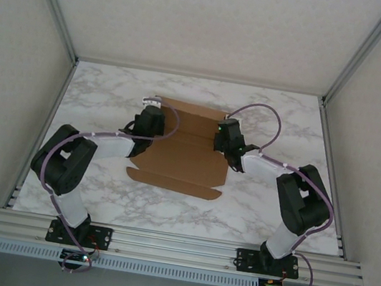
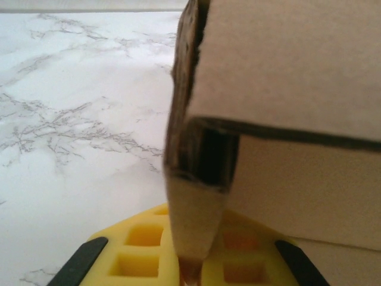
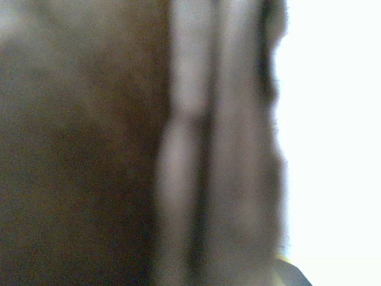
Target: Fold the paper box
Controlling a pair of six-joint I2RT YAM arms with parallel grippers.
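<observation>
The paper box lies as a brown cardboard sheet in the middle of the marble table, its near flap spread toward the arms. My left gripper is at its left edge. In the left wrist view a raised flap of the paper box narrows down between the yellow fingers, and my left gripper is shut on it. My right gripper is at the sheet's right edge. In the right wrist view the paper box is a dark close blur, and the jaws are hidden behind it.
The white marble table extends to both sides of the sheet and behind it. Pale walls and metal posts enclose it on three sides. An aluminium rail with the arm bases runs along the near edge.
</observation>
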